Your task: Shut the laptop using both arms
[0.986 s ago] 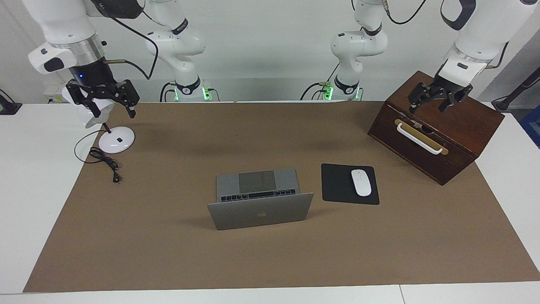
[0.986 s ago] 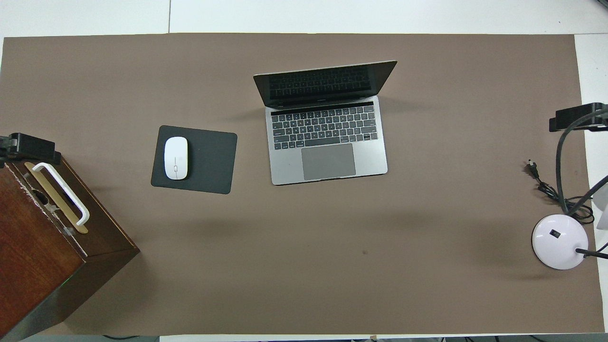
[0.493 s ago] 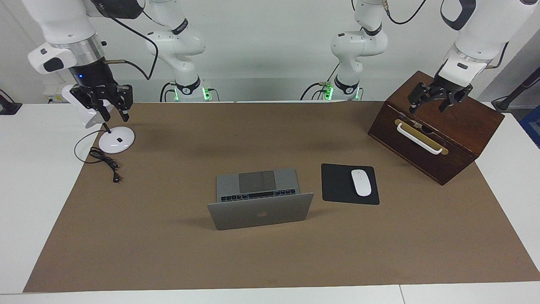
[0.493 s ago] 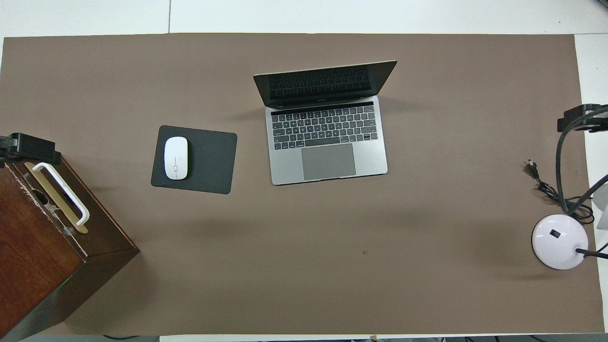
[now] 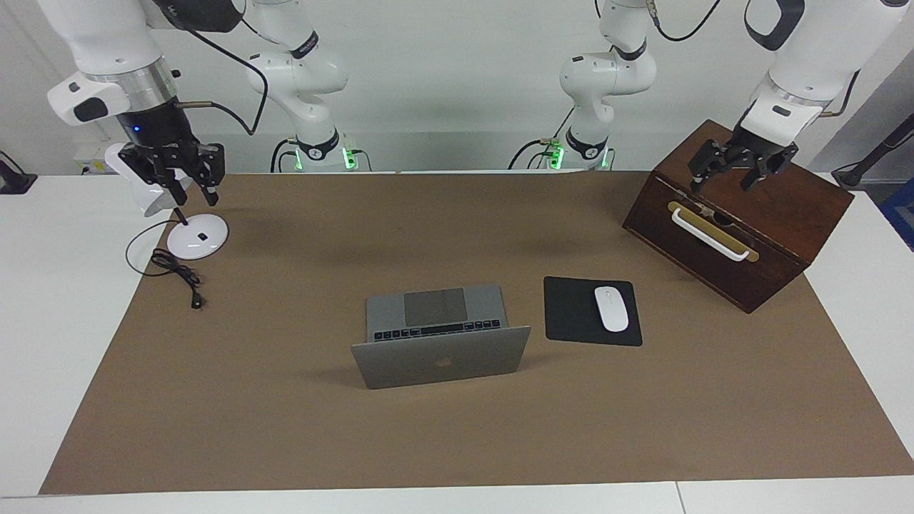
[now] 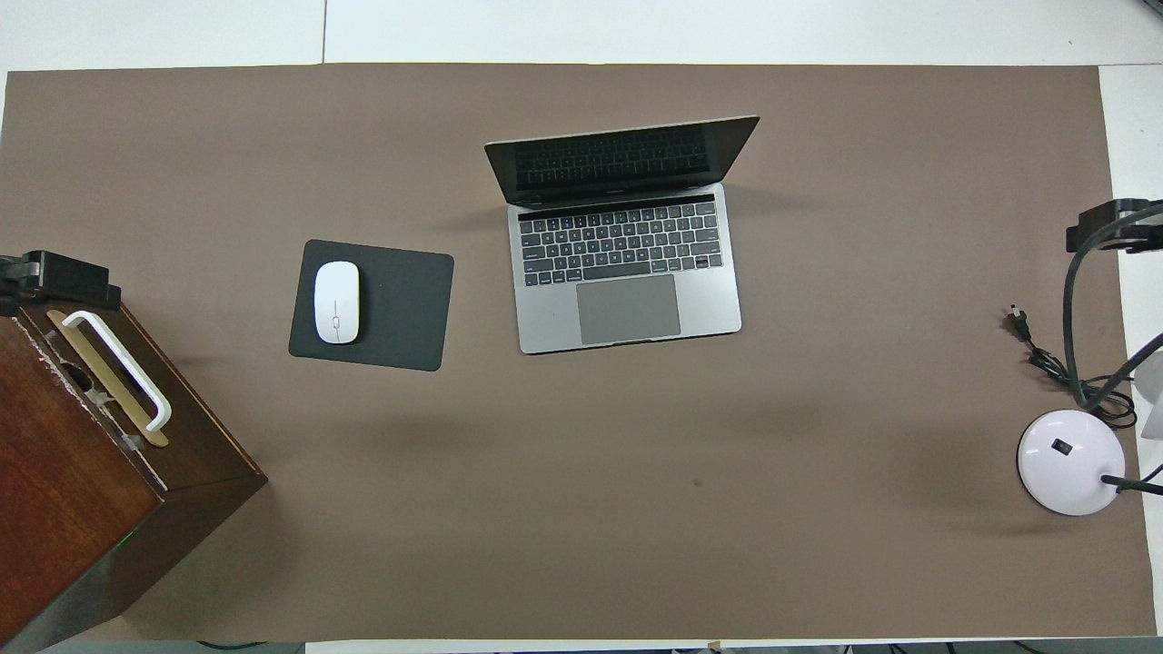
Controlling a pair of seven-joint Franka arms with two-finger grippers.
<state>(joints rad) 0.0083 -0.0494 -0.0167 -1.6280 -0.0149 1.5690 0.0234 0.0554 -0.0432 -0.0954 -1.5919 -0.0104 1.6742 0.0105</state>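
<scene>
Since a second ago the right hand [image 5: 184,178] has pulled its fingers in from a wide spread to a narrower gap, though they're apart and gripping nothing, up over the white lamp base [image 5: 198,236]. Left hand [image 5: 731,173] has barely budged, hanging open and empty over the wooden box [image 5: 785,214]. Laptop [image 5: 439,334] hasn't been touched, sitting open mid-bench beside the mouse pad [image 5: 571,310]. I'd guess that lid is thin, stiff, slick metal on a firm hinge and the screen's fragile, so push at the lid's top edge near both corners, evenly, no pinching.
</scene>
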